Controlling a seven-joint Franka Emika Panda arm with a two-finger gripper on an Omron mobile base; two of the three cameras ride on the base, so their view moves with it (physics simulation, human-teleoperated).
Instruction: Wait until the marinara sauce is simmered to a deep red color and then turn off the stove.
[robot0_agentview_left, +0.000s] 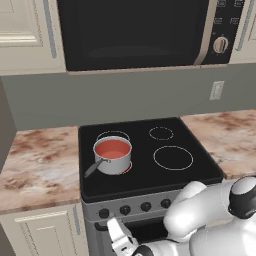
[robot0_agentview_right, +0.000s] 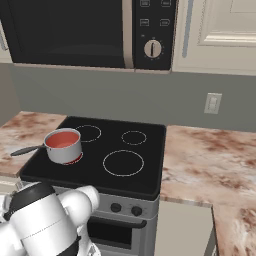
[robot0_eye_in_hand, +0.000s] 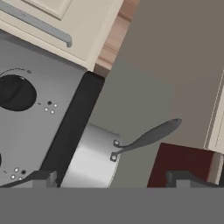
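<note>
**Saucepan of pale red sauce on the front-left burner, claw spread low at the stove front**

Knobs first: in the left base view you get four small black round knobs (robot0_agentview_left: 135, 208) on the silver panel, but the white arm covers the panel's right end. In the right base view the arm hides the panel's left part, and you cannot read any knob's setting. In the hand view the pan's inside is hidden; you see its steel wall from below and one large black knob (robot0_eye_in_hand: 16, 92) at the left, cut partly by the edge.

The two-finger gripper (robot0_agentview_left: 118, 239) sits low, just in front of the black glass-top stove (robot0_agentview_left: 175, 177), below its panel, near the left knobs. Its dark fingertips (robot0_eye_in_hand: 41, 178) stand far apart, holding nothing.

The round steel saucepan (robot0_agentview_left: 113, 159) rests on the front-left burner ring, its long grey handle (robot0_agentview_left: 93, 168) pointing out to the left front. The smooth marinara sauce (robot0_agentview_left: 112, 149) fills it as a flat salmon-red disc.
</note>
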